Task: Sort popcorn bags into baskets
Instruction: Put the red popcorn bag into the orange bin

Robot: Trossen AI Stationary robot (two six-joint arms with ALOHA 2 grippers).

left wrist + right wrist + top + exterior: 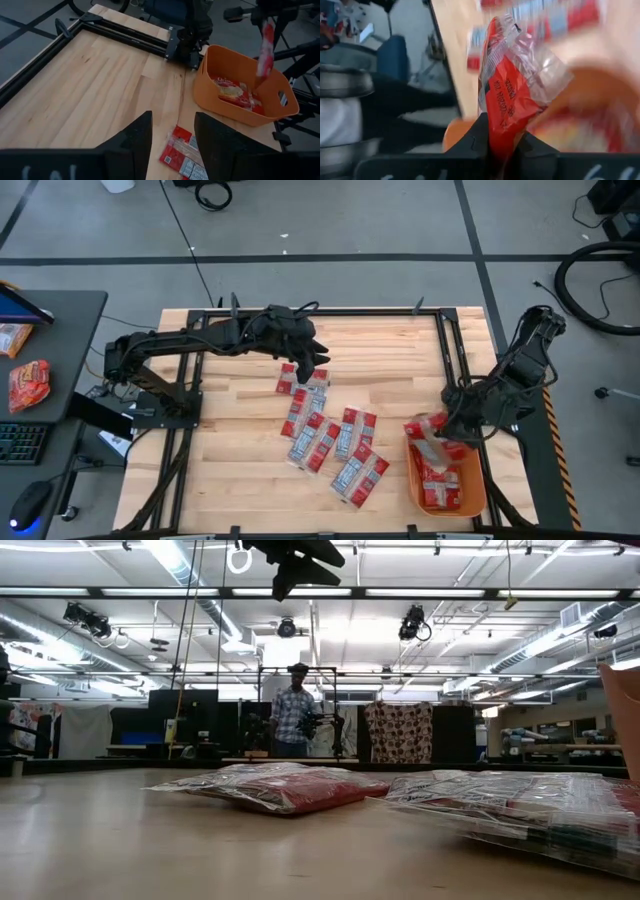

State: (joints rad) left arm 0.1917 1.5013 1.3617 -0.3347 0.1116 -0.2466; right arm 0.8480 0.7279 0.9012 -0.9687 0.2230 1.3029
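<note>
The right gripper (502,142) is clamped on a popcorn packet (512,90), its jaws pinched nearly together on the packet's lower end, so that the red and clear wrapper stands up out of them. In the high view this gripper (440,430) hangs over the far end of the orange basket (478,500), with the held packet (425,430) at the basket's rim. Inside the basket, beneath the jaws, lie more red packets (440,480).

The left gripper (312,365) hovers above the table (230,410) with its jaws partly apart and nothing between them. Below and just ahead of its fingers (132,140) lies the loose spread of popcorn bags (325,435), the nearest packet (182,157) showing in the gap between the jaws
</note>
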